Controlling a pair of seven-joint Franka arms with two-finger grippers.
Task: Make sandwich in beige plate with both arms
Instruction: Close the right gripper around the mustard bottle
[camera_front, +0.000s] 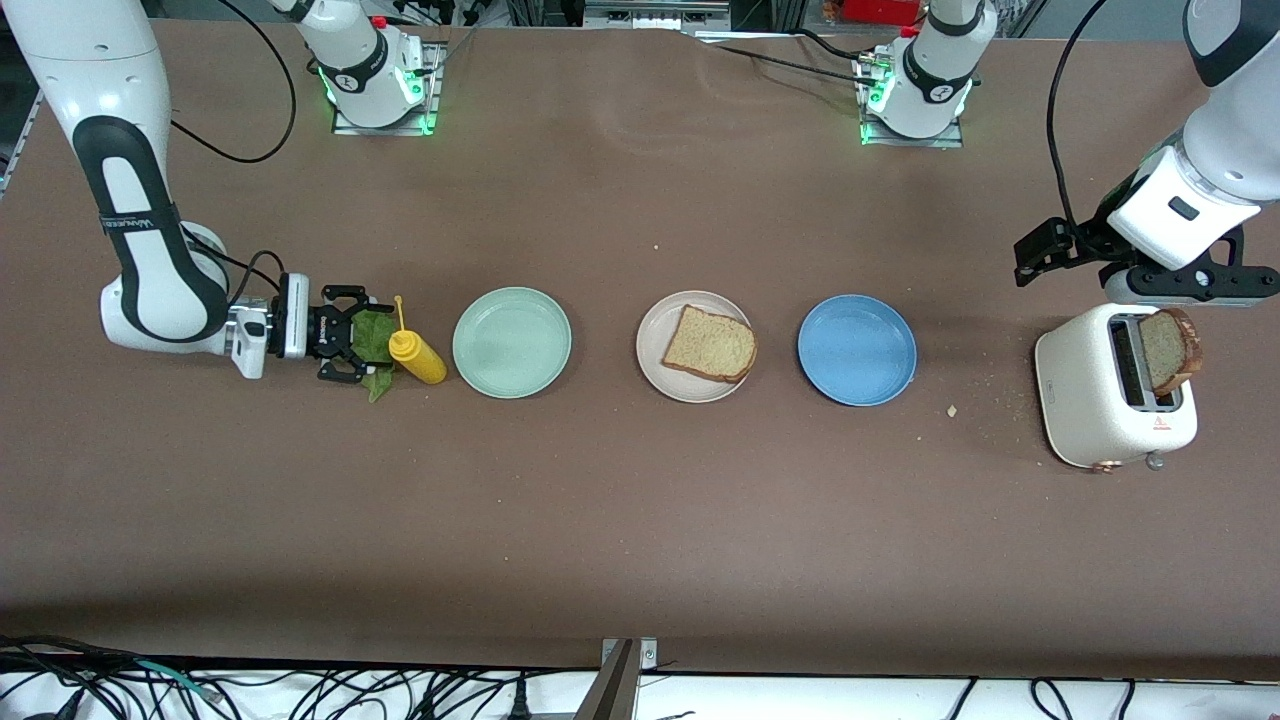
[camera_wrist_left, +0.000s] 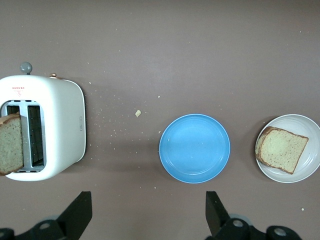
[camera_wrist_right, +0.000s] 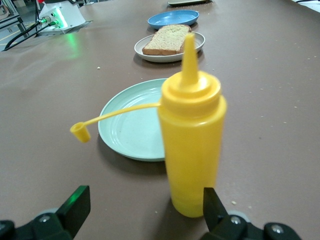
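Note:
The beige plate (camera_front: 655, 368) (camera_wrist_left: 310, 126) (camera_wrist_right: 194, 43) lies mid-table with one bread slice (camera_front: 710, 345) (camera_wrist_left: 281, 150) (camera_wrist_right: 166, 39) on it. A second bread slice (camera_front: 1172, 350) (camera_wrist_left: 11, 150) stands tilted in a slot of the white toaster (camera_front: 1115, 400) (camera_wrist_left: 57, 127). A green lettuce leaf (camera_front: 375, 340) lies on the table against a yellow squeeze bottle (camera_front: 417, 355) (camera_wrist_right: 192, 145). My right gripper (camera_front: 350, 338) (camera_wrist_right: 145, 205) is low and open, its fingers on either side of the leaf, pointing at the bottle. My left gripper (camera_front: 1185, 295) (camera_wrist_left: 147, 215) hangs open and empty over the table by the toaster.
A mint-green plate (camera_front: 512, 342) (camera_wrist_right: 127, 132) lies between the bottle and the beige plate. A blue plate (camera_front: 857, 349) (camera_wrist_left: 194, 148) (camera_wrist_right: 173, 18) lies between the beige plate and the toaster. The bottle's cap (camera_wrist_right: 80, 132) dangles on its strap. Crumbs dot the table near the toaster.

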